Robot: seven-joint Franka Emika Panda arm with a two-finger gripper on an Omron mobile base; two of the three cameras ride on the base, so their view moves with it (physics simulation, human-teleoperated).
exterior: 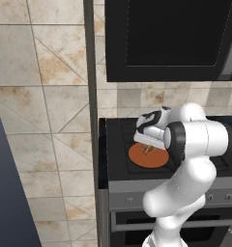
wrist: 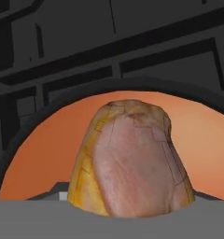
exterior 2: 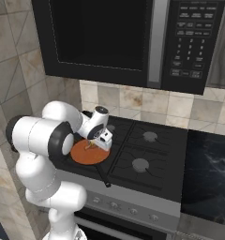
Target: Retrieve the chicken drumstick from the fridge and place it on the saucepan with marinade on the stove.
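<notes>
Closest to my hand camera, the chicken drumstick [wrist: 132,161] looms large, its pinkish flesh and yellow-tan skin rising from the bottom edge, right between where my fingers sit. I read my claw as part open and clamped on the drumstick; the fingertips themselves are hidden behind the meat, so I judge the grip from how the piece hangs straight in front of the camera.

Just behind the drumstick, the orange-brown marinade of the saucepan [wrist: 39,154] spreads out on both sides, ringed by its dark rim. I cannot tell whether the meat touches the marinade or hangs just above it.

From the left base camera, my gripper [exterior: 148,144] points down over the saucepan [exterior: 139,159], and a sliver of the drumstick [exterior: 147,147] shows beneath it against the orange disc. The right base camera gives the same: gripper [exterior 2: 93,143] low over the saucepan [exterior 2: 81,157], a small tan bit of drumstick [exterior 2: 89,146] under it, and the pan's thin dark handle running toward the front edge of the stove [exterior 2: 147,159].

The pan sits on the front left burner of the stove [exterior: 118,144]. Farther back, tiled wall rises behind the cooktop, and the black microwave [exterior 2: 133,42] hangs above it.
</notes>
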